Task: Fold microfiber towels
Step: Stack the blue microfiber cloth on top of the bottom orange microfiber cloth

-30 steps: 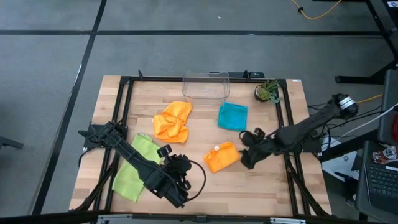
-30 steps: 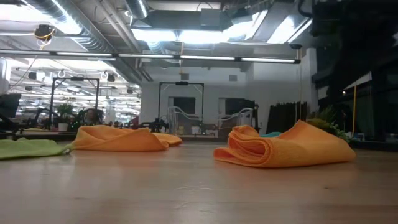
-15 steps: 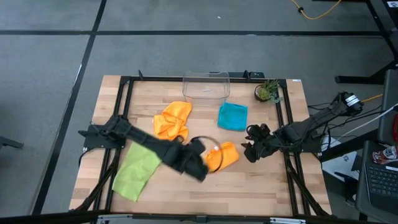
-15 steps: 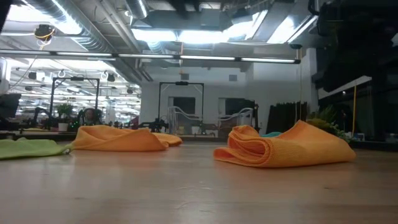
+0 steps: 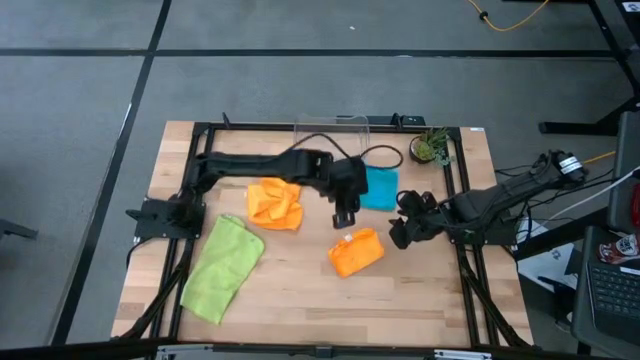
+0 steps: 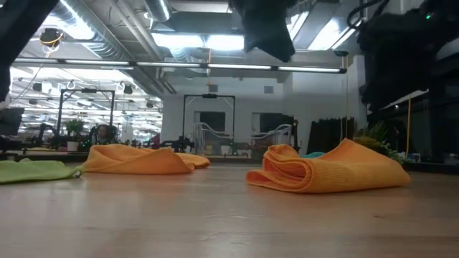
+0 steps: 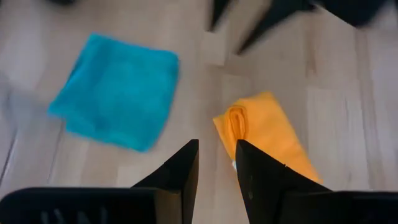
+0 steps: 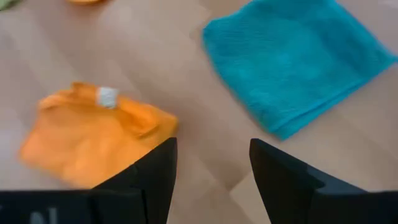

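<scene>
The wooden table (image 5: 300,290) carried four microfiber towels. The lime green towel (image 5: 222,268) lay spread out and a little wrinkled at the left side of the table, as seen from above. The loose orange towel (image 5: 274,202) lay crumpled near the middle, behind the green one. The teal blue towel (image 5: 381,188) lay flat as a neat square just in front of the clear plastic bin (image 5: 331,137), which stood at the far edge. The folded orange towel (image 5: 356,252) lay toward the right of the middle, with a small white label on it, well apart from the teal one.

The left arm reached across the table, above the surface, and the left gripper (image 5: 343,212) hung between the loose orange towel and the teal blue towel. Its fingers (image 7: 179,174) stood a little apart with a narrow gap, and nothing was between them. The right gripper (image 5: 399,234) was just beside the folded orange towel, on its right, and its fingers (image 8: 155,177) stood half open and held nothing. A small potted plant (image 5: 431,148) stood at the far right corner.
</scene>
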Robot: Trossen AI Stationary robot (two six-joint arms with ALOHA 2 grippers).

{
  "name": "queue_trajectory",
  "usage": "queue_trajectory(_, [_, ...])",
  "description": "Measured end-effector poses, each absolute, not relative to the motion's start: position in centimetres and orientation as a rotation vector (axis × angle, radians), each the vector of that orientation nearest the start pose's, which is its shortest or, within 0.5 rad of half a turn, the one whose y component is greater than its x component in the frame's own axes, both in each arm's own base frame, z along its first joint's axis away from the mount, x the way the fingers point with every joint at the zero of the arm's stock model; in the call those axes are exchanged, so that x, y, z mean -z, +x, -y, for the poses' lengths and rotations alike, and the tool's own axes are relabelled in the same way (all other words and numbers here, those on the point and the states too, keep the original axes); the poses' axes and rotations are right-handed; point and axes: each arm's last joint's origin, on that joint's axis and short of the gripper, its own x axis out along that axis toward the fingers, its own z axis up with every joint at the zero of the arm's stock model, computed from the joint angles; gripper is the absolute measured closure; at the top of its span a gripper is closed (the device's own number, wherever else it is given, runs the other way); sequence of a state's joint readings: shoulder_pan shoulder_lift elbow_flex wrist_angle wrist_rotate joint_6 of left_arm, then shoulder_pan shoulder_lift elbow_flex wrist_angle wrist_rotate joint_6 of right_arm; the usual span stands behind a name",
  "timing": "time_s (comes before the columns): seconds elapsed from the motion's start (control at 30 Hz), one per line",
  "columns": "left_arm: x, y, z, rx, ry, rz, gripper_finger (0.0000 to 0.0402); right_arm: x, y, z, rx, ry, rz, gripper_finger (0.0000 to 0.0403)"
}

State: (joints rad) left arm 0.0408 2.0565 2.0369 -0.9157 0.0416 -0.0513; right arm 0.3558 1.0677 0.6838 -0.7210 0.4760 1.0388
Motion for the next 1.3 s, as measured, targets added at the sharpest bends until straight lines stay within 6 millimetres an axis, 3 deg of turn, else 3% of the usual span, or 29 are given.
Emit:
queue_trajectory(0.13, [-30.6, 44.8, -3.6, 0.131, 0.012, -0.908, 0.0303, -21.3, 17.6, -4.2, 0.647, 0.515, -0.862, 0.0199])
queue_trajectory(0.3, [-27.0, 44.1, -5.6, 0.117, -0.002, -1.014, 0.0303, -21.2, 17.6, -3.0, 0.715, 0.529, -0.875, 0.0199])
queue_trajectory(0.43, [-25.5, 42.6, -6.0, 0.149, 0.029, -1.072, 0.0303, -21.2, 17.7, -2.2, 0.753, 0.536, -0.875, 0.0199])
queue_trajectory(0.63, [-26.4, 39.5, -6.4, 0.154, 0.017, -1.069, 0.0308, -21.2, 17.8, -1.0, 0.783, 0.550, -0.885, 0.0199])
queue_trajectory(0.77, [-27.7, 37.7, -7.2, 0.107, 0.035, -0.954, 0.0310, -21.2, 17.9, -0.5, 0.802, 0.574, -0.879, 0.0199])
queue_trajectory(1.0, [-27.9, 38.8, -7.1, 0.062, 0.112, -0.776, 0.0310, -21.2, 18.0, 0.1, 0.817, 0.601, -0.868, 0.0199])
queue_trajectory(1.1, [-27.0, 39.8, -6.6, 0.077, 0.130, -0.759, 0.0308, -21.2, 18.0, 0.2, 0.816, 0.609, -0.871, 0.0199])
queue_trajectory(1.3, [-25.3, 41.2, -6.1, 0.042, 0.137, -0.764, 0.0257, -21.2, 18.0, 0.2, 0.814, 0.613, -0.873, 0.0199])
